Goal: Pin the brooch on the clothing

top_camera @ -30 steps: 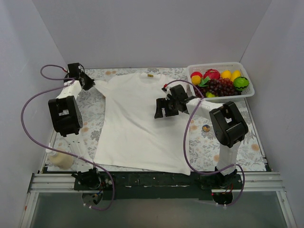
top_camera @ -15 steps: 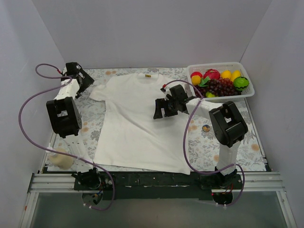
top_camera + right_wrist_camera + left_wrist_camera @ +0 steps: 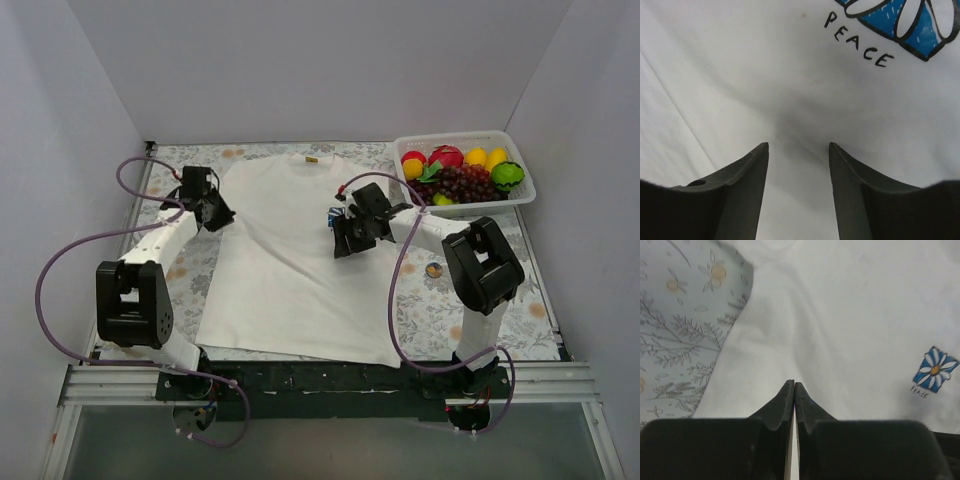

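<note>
On the table, to the right of the white T-shirt (image 3: 280,250), lies the brooch (image 3: 935,370), not yet pinned; right gripper (image 3: 798,146) over the shirt, jaws parted, empty; left gripper (image 3: 794,385) over the ten o'clock sleeve, jaws closed on nothing.

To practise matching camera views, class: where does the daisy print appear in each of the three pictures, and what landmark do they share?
Top external: the daisy print is a tiny blue speck near the picture's centre, on the shirt's chest.
Left wrist: the daisy print is at the right edge, mid-height.
Right wrist: the daisy print is at the top right, cut off by the frame.
Shared landmark: the white T-shirt beneath it.
</note>
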You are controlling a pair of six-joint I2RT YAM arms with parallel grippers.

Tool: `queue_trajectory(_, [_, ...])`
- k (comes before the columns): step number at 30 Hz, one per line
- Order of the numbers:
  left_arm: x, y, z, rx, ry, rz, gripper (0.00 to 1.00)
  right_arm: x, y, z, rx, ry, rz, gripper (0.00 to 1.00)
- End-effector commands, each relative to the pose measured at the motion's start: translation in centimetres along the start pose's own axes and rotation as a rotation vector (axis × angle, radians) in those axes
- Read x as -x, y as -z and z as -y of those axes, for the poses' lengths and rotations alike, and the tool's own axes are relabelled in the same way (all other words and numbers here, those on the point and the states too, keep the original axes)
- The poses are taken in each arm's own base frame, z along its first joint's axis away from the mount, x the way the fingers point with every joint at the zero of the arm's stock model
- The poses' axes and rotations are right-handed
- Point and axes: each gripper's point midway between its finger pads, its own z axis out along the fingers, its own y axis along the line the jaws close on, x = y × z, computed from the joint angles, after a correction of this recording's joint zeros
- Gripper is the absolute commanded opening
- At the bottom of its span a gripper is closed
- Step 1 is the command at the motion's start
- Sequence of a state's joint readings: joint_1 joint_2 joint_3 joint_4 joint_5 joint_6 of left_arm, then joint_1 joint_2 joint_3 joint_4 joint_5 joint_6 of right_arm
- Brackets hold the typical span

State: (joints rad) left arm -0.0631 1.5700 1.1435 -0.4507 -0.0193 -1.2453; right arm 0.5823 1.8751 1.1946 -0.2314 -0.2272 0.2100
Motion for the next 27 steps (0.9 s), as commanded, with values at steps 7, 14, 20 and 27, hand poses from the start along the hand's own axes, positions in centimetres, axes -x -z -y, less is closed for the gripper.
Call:
queue_trajectory(7, [-11.0, 0.6, -3.2, 0.026, 0.019, -0.292, 0.00, -2.2, 0.2, -0.2, -0.110, 0.083, -0.051, 0.14])
queue_trajectory(14, [-14.1, 0.5, -6.9, 0.259, -0.078, -0.392, 0.00, -3.8, 0.0, 0.1, -0.129, 0.079, -0.089, 0.08])
queue_trajectory(20, [-16.6, 1.2, -10.0, 0.434, -0.193, -0.515, 0.00, -5.7, -0.1, 0.7, -0.145, 0.073, -0.131, 0.07])
queue_trajectory(27, [-18.7, 3.4, -12.9, 0.617, -0.327, -0.609, 0.00, -7.6, 0.5, 1.3, -0.169, 0.068, -0.170, 0.06])
